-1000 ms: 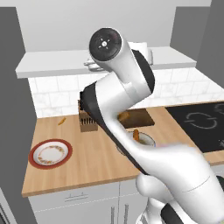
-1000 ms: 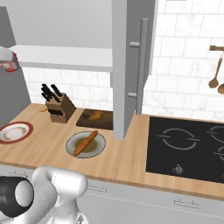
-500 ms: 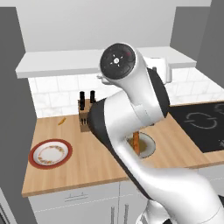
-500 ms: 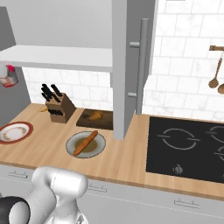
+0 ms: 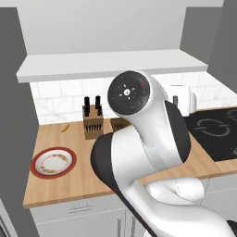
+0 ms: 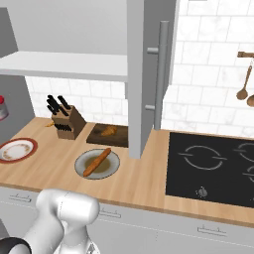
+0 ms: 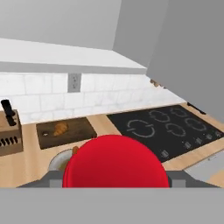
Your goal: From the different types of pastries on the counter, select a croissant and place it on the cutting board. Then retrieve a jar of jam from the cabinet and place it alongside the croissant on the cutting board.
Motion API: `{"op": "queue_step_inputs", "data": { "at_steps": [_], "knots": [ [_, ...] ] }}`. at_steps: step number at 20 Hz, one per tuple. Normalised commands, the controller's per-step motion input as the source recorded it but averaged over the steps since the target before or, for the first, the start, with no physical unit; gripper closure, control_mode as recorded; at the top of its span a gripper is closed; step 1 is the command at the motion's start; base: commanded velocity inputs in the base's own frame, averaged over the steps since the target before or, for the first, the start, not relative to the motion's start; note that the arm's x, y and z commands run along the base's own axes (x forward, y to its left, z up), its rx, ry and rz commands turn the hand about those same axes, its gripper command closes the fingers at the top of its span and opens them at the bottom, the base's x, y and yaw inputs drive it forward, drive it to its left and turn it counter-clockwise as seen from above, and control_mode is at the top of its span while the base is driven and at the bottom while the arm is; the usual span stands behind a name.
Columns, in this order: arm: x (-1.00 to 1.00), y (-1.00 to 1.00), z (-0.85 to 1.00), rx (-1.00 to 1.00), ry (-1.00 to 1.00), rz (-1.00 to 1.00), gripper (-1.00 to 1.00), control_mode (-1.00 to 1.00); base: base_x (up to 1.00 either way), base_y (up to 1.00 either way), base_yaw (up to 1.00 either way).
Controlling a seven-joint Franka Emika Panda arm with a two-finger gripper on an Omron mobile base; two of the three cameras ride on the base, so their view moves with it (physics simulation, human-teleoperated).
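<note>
The jar of jam (image 7: 114, 162) shows as a big red round lid at the bottom of the hand view, with my gripper (image 7: 114, 178) shut on it. In the right base view the same jar of jam (image 6: 2, 107), red with a whitish band, hangs at the far left edge, above the counter (image 6: 149, 173). The dark cutting board (image 6: 108, 135) lies against the wall with the golden croissant (image 6: 109, 130) on it. From the hand, the cutting board (image 7: 72, 133) and croissant (image 7: 60, 128) lie ahead and below. The cabinet (image 6: 64, 64) is the white shelf slab above.
A knife block (image 6: 67, 122) stands left of the board. The baguette stick (image 6: 96, 162) lies on a grey plate (image 6: 82, 168) in front of the board. A red-rimmed plate (image 6: 17, 149) sits far left, a black cooktop (image 6: 213, 166) right. A grey column (image 6: 146, 74) rises beside the board.
The jar has come down from shelf height in my gripper, dropping along the left edge of the right base view. My arm has swung across the left base view.
</note>
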Motion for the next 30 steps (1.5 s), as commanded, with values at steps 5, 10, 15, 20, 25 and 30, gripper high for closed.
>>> {"op": "queue_step_inputs", "data": {
  "at_steps": [5,10,15,20,25,30],
  "knots": [
    [0.18,-0.44,-0.65,0.01,0.00,0.08,1.00,-1.00,0.00,0.00,0.00],
    [0.22,-0.39,-0.49,0.03,0.00,0.10,1.00,-1.00,0.00,0.00,0.00],
    [0.20,-0.32,-0.63,0.00,-0.13,0.11,1.00,-1.00,0.00,0.00,0.00],
    [0.30,-0.48,-0.78,0.00,-0.27,0.17,1.00,-1.00,0.00,0.00,0.00],
    [0.35,-0.36,-0.36,0.01,-0.22,0.16,1.00,-1.00,0.00,0.00,0.00],
    [0.19,-0.16,-0.54,0.00,-0.21,0.04,1.00,-1.00,0.00,0.00,0.00]
  ]
}}
